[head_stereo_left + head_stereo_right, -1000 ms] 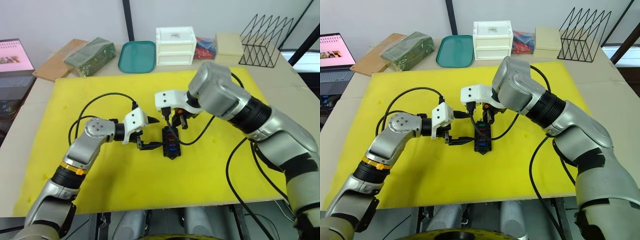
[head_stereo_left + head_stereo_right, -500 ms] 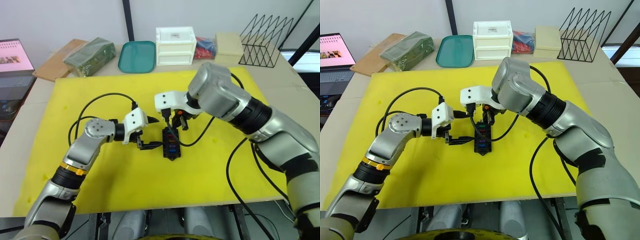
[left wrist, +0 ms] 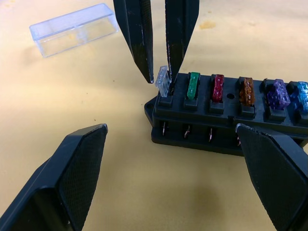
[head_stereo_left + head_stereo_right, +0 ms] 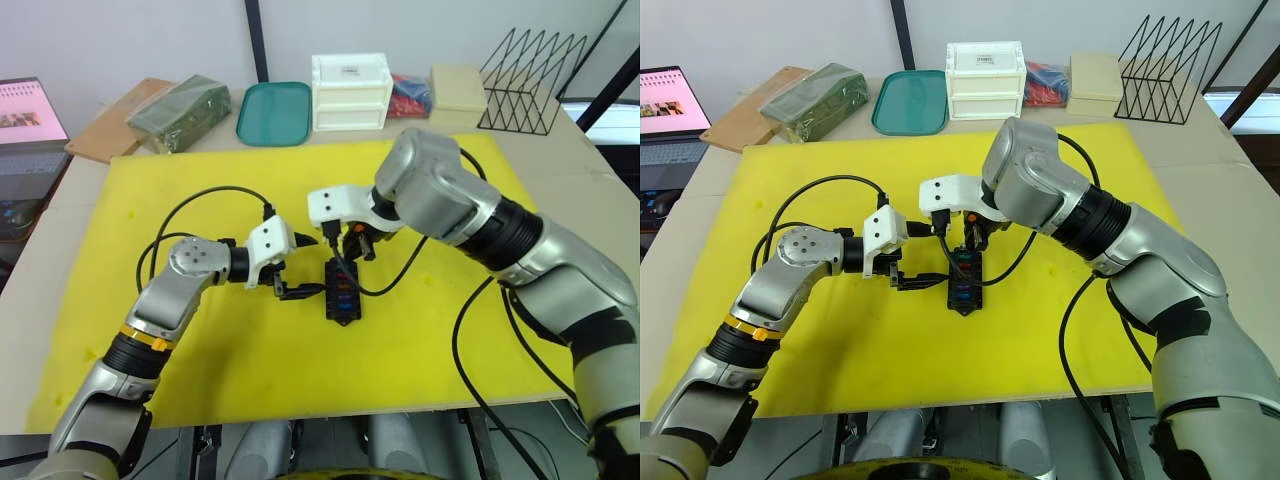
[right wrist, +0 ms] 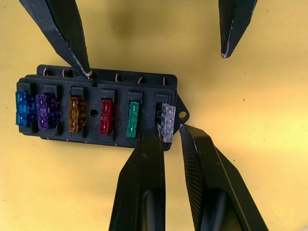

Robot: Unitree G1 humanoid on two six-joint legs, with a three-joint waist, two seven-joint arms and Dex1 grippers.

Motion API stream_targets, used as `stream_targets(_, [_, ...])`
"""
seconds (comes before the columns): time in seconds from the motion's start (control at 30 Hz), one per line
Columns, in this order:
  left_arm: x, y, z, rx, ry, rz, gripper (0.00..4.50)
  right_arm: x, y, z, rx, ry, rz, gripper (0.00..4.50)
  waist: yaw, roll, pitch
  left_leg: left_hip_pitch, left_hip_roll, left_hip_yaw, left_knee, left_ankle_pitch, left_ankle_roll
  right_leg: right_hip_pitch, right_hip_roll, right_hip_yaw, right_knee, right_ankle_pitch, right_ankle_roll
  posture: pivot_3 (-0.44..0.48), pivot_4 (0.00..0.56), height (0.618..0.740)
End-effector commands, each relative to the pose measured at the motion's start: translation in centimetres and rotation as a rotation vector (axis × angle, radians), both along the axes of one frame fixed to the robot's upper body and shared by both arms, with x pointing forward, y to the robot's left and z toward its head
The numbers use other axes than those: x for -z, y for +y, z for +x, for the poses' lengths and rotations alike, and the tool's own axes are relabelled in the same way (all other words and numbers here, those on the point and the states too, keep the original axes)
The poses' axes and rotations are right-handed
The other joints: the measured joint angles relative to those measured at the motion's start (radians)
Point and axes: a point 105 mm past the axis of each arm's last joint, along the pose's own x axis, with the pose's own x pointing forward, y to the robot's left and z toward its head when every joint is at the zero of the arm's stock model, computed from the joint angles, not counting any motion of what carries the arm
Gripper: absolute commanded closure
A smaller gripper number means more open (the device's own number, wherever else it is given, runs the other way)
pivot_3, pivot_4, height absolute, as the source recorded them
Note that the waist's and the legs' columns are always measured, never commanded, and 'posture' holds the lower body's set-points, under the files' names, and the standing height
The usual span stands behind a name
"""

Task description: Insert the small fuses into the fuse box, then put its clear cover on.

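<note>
Nearest, on the yellow mat [image 4: 200, 400] of the worktop [image 4: 40, 250]: left gripper [image 3: 173, 192] spread wide, low beside the fuse box [image 4: 342, 291], one fingertip touching the box's side wall, the other apart from it, nothing held. Fuse box lying flat in the middle of the mat, black, with one row of six slots. Five seated upright: blue fuse [image 5: 21, 108], purple fuse [image 5: 44, 110], amber fuse [image 5: 76, 113], red fuse [image 5: 106, 116], green fuse [image 5: 133, 120]. At the end slot, next to the mounting tab [image 5: 182, 114], clear fuse [image 5: 168, 121] tilted, not fully down. Right gripper [image 5: 171, 131] just above this end, fingers close together but parted a little, tips at both sides of the clear fuse; real pinching cannot be told. Further on the mat, well apart from the box, clear cover [image 3: 73, 29] lying alone. Beyond the mat: green tray [image 4: 274, 112], white drawer box [image 4: 351, 92], black wire rack [image 4: 530, 82], laptop [image 4: 28, 130] at far left.
</note>
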Motion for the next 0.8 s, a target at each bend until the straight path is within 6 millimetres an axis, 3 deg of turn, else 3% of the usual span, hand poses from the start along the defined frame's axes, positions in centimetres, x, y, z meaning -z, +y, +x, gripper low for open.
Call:
stream_targets(0.03, [-1.1,-0.2,-0.3,0.02,-0.047,-0.017,0.0,-0.7,0.3,-0.3,-0.028,-0.028,0.006,3.81,0.0,0.0,0.0,0.0,0.0,0.0,0.0,0.0,0.0,0.0,0.0,0.0,0.0,0.0,0.0,0.0,0.15,0.74])
stream_targets(0.53, [-1.2,-0.2,-0.1,0.021,-0.051,-0.013,0.0,-4.5,0.1,-0.9,-0.051,-0.087,0.114,3.81,0.001,0.0,0.0,0.0,0.0,0.0,0.0,0.0,0.0,0.0,0.0,0.0,0.0,0.0,0.0,0.0,0.15,0.74])
stream_targets(0.7, [-1.4,0.3,0.1,0.008,-0.054,-0.014,0.0,-7.3,0.3,-2.0,-0.047,-0.088,0.379,3.81,0.003,0.0,0.0,-0.001,0.0,0.0,0.0,0.0,0.0,-0.001,0.0,0.0,0.0,0.0,0.0,0.0,0.15,0.74])
stream_targets(0.8, [-1.7,0.6,0.0,0.005,-0.052,-0.019,0.0,-7.5,0.1,-1.9,-0.056,-0.169,0.559,3.81,0.004,-0.001,-0.001,-0.001,0.0,0.0,0.0,0.0,0.0,-0.001,0.0,0.0,0.0,0.0,0.0,0.0,0.15,0.74])
